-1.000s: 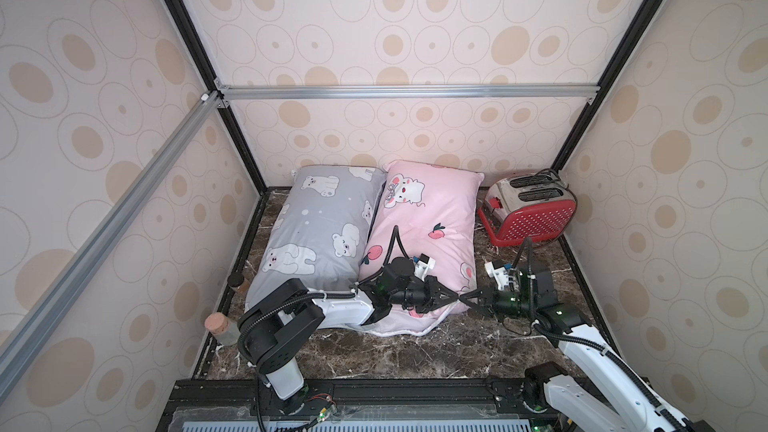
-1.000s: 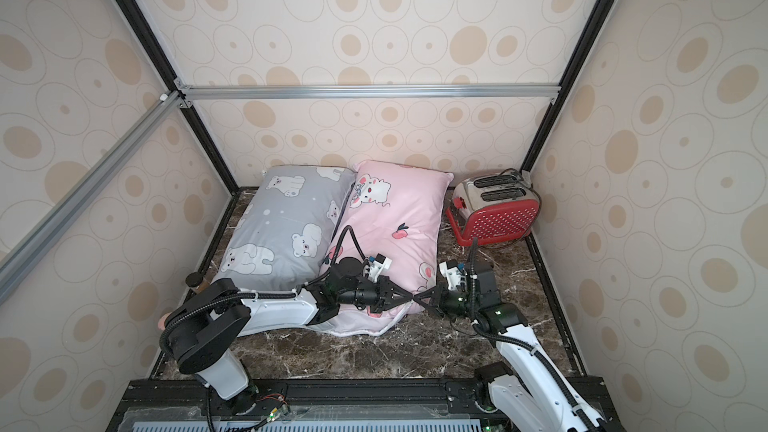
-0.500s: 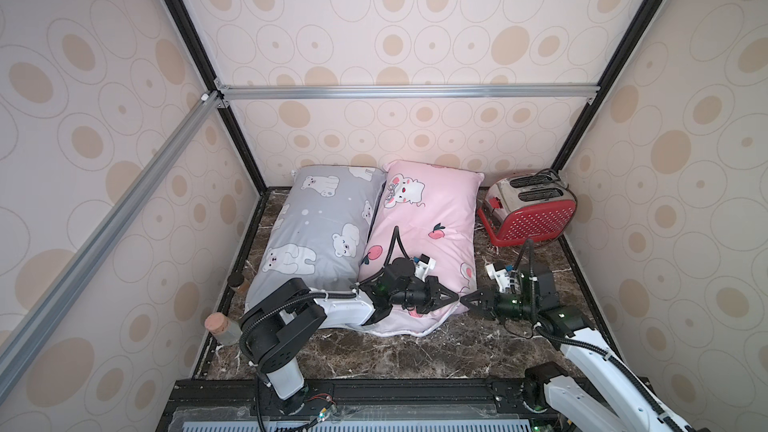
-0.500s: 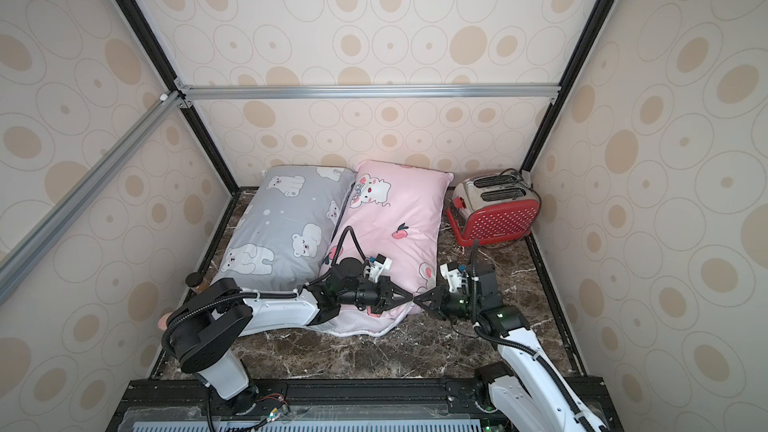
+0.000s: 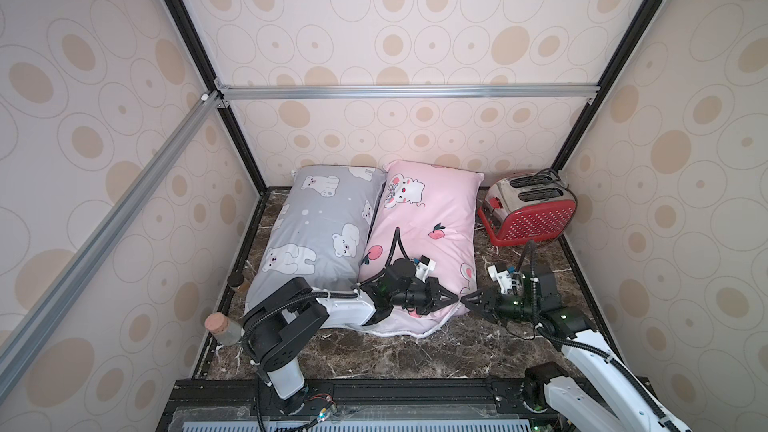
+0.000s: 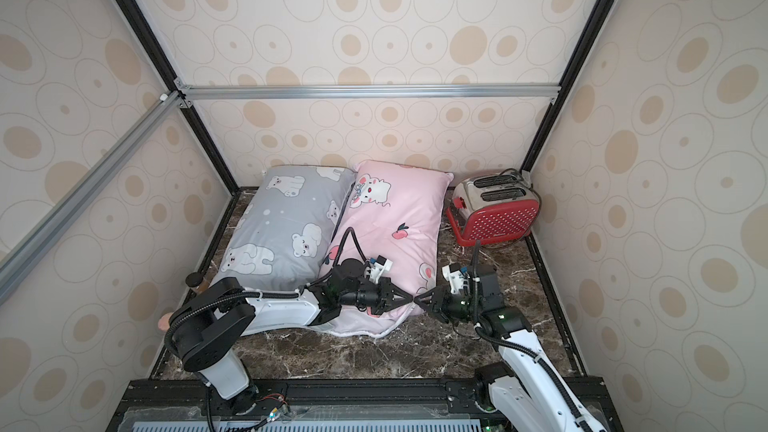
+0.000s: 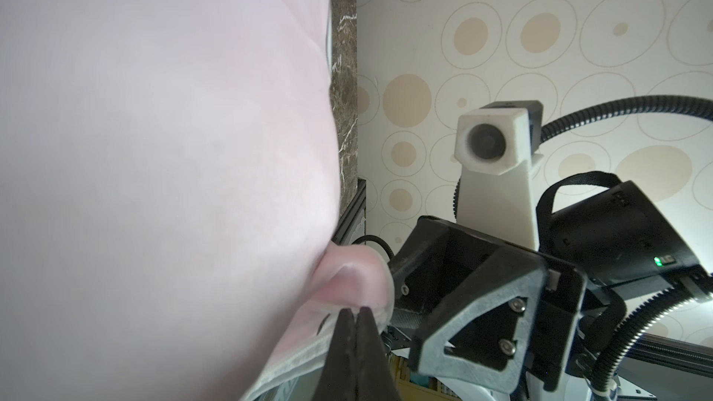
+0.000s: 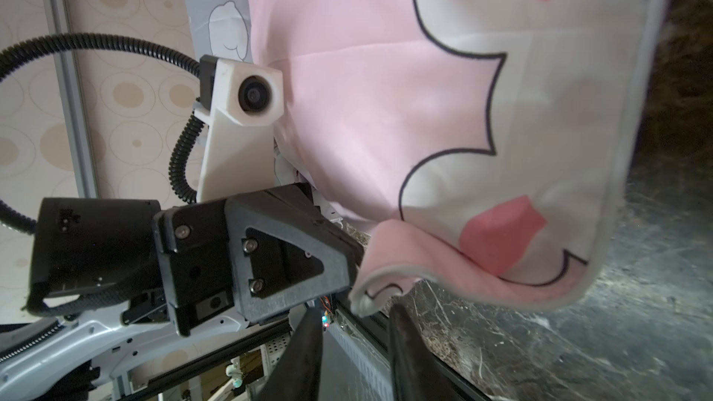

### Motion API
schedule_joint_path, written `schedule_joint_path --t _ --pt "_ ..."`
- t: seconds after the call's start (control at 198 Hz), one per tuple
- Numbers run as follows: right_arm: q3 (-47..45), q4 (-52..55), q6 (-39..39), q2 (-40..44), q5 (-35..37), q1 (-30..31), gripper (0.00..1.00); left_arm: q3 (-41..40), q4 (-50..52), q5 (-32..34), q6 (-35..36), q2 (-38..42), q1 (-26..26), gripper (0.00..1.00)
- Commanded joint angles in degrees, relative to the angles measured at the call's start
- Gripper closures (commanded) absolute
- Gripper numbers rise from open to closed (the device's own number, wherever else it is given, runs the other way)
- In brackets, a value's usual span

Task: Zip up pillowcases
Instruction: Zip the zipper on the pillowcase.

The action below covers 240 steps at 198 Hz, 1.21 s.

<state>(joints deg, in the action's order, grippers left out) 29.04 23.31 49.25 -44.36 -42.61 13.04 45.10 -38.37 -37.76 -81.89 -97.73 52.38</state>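
Pink pillowcase point(image 5: 428, 218) edge in left jaws, apparently

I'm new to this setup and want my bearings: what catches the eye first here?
The left gripper, shut on the near corner of the pink pillowcase, faces the open right gripper almost tip to tip. The grey pillowcase lies beside the pink one, and a red toaster stands in the back corner.

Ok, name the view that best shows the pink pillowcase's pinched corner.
Right wrist: the pink pillowcase's corner is sharp at the shut left hand. Left wrist shows it blurred and very close; both top views show it tiny.
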Motion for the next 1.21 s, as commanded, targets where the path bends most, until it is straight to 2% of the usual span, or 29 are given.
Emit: schedule_joint_path --t 0.0,0.126,0.541,0.688,0.84,1.209 --pt "1.0 0.9 0.0 -0.6 0.8 -0.5 0.64 1.4 -0.1 0.2 0.5 -0.2 1.2 1.0" --pt "1.6 2.4 -0.8 0.0 2.8 -1.0 0.67 1.3 0.0 0.5 0.6 -0.1 1.7 1.0" --pt "-0.3 1.1 -0.3 -0.9 1.3 -1.2 0.8 2.4 0.7 0.3 1.4 -0.9 2.1 1.0" --pt "-0.6 1.3 -0.4 -0.9 1.2 -1.2 1.0 2.9 4.4 1.0 4.7 0.1 2.4 1.0" --pt "0.7 4.8 -2.2 0.2 2.2 -1.3 1.0 3.0 8.9 2.5 7.9 1.2 2.4 1.0" --pt "3.7 12.6 -4.0 5.1 7.0 -1.9 1.0 0.6 12.8 8.0 8.9 2.3 2.5 1.0"
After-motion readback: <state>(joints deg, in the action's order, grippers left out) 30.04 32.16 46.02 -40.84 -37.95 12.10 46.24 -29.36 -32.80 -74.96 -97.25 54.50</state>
